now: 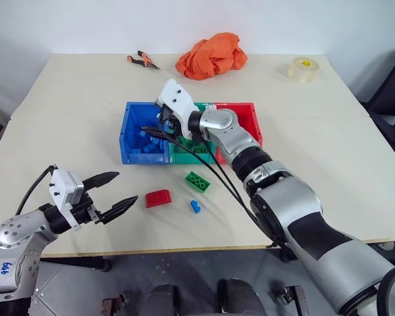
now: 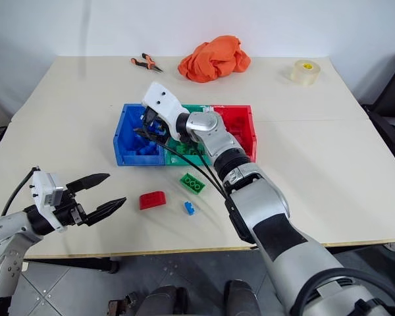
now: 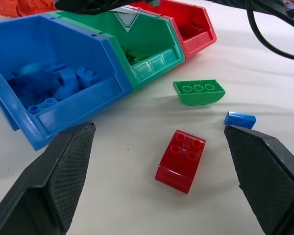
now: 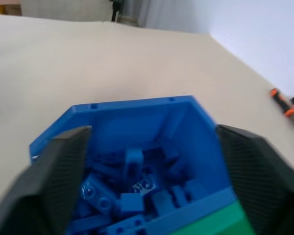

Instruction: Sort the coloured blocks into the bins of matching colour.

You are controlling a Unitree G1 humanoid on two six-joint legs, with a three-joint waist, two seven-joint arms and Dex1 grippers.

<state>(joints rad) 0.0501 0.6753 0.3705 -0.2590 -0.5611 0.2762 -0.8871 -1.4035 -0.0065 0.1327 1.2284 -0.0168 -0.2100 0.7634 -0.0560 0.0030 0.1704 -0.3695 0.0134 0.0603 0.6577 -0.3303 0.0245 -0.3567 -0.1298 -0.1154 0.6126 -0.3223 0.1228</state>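
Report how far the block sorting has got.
Done: blue blocks lie in the blue bin. In hand: nothing; the right pincer hangs open over that bin, the left pincer open too. Left: a red block, a green block and a small blue block on the table.

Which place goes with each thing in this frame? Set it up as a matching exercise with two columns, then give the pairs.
Things:
1. red studded plastic brick
2. orange crumpled cloth
3. clear roll of tape
4. right gripper

Places:
A. far right part of the table
B. over the blue plastic bin
C. far edge of the table, beside the orange-handled pliers
D. on the table, just ahead of the open left gripper

Pairs: 1-D, 2-C, 3-A, 4-B
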